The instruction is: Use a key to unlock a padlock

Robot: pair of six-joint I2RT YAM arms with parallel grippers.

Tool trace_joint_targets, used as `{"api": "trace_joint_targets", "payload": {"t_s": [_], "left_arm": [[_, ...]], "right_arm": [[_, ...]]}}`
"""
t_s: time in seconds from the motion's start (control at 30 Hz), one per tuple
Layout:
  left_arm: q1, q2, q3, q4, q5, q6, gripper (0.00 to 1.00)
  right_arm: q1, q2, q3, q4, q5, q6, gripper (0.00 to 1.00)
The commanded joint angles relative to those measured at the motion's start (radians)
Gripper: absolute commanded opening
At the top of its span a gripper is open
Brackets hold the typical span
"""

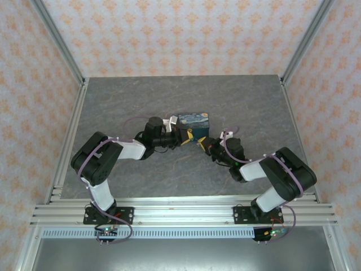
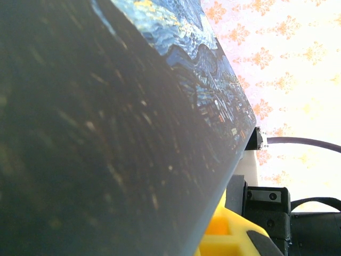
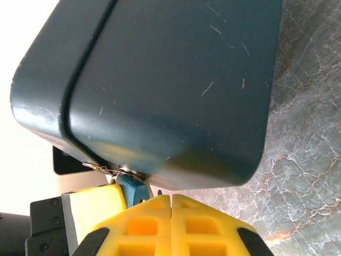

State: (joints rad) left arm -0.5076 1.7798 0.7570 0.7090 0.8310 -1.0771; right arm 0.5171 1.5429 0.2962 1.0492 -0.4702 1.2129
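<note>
Tiny blue padlock (image 3: 131, 189) sits at the metal clasp on the smooth dark-blue box's (image 3: 170, 90) rounded corner, mostly hidden, its shackle hard to make out. Just below the box, the right claw (image 3: 171, 205) presses its yellow plastic fingers together. The left claw (image 1: 190, 136), closed, flanks the padlock. A grey marbled table (image 3: 303, 160) lies beside the box.

Dark-blue swirl-patterned box (image 1: 193, 119) mid-table, grey marbled tabletop (image 1: 141, 96), orange-patterned walls (image 1: 180, 34) around

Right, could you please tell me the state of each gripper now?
Left gripper: closed, padlock against its finger; grip unclear.
Right gripper: closed; held item cannot be told.
</note>
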Motion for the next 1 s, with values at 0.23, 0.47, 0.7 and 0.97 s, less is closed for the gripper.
{"api": "trace_joint_targets", "payload": {"t_s": [0.23, 0.47, 0.7, 0.97], "left_arm": [[0.012, -0.039, 0.016, 0.066, 0.024, -0.006, 0.00], [0.012, -0.037, 0.019, 0.065, 0.022, -0.006, 0.00], [0.011, -0.034, 0.018, 0.061, 0.018, -0.005, 0.00], [0.011, -0.028, 0.019, 0.061, 0.012, -0.004, 0.00]], "right_arm": [[0.021, 0.014, 0.040, 0.060, 0.016, 0.008, 0.00], [0.023, 0.018, 0.042, 0.068, 0.013, 0.011, 0.00], [0.024, 0.010, 0.043, 0.069, 0.012, 0.016, 0.00], [0.031, 0.002, 0.050, 0.068, 0.006, 0.019, 0.00]]}}
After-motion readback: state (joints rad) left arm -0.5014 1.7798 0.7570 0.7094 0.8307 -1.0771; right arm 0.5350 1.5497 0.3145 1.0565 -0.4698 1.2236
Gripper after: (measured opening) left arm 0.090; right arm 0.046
